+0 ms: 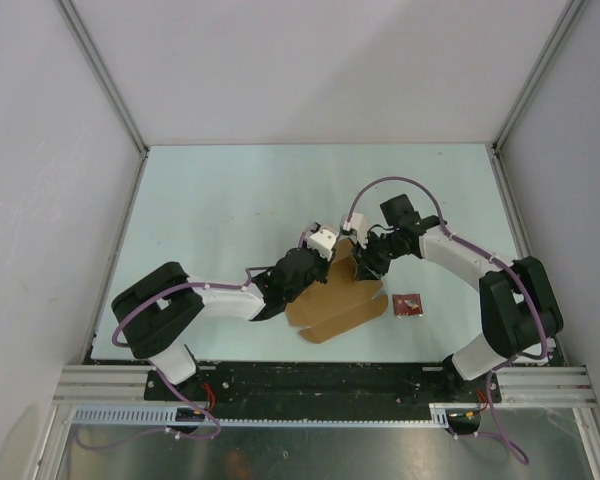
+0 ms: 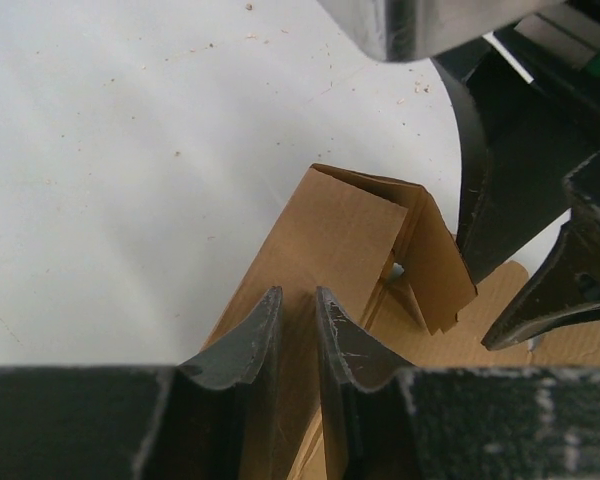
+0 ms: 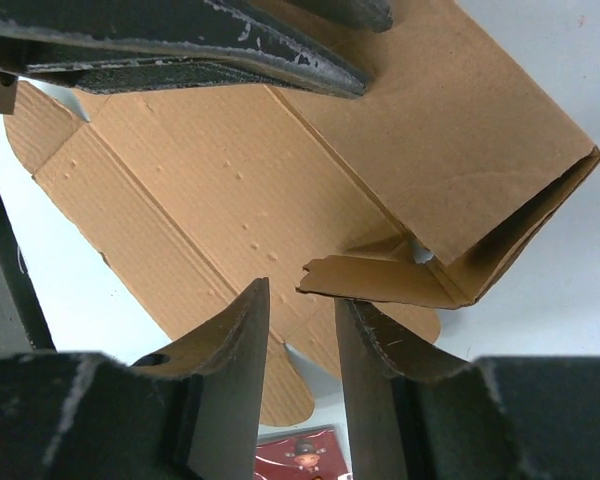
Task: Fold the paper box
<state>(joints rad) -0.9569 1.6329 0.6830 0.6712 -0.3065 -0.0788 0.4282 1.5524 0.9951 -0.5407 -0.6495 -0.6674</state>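
The left gripper (image 2: pixel 295 295) pinches a raised wall of the paper box (image 2: pixel 330 230), jaws nearly closed; the right gripper (image 3: pixel 302 295) holds nothing, jaws part open

Brown cardboard paper box (image 1: pixel 332 312), partly folded, one end raised, flaps flat.

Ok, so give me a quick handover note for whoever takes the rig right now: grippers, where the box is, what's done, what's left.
Left gripper: jaws narrow, at the raised wall; can't tell whether it is clamped.
Right gripper: jaws partly open, nothing held, corner tab just ahead of the tips.
Paper box: on the table between the arms, mostly flat; red packet beside it, on the right arm's side.
Done: one end wall folded up.
Left: probably tuck the tab, raise the other walls, close it.
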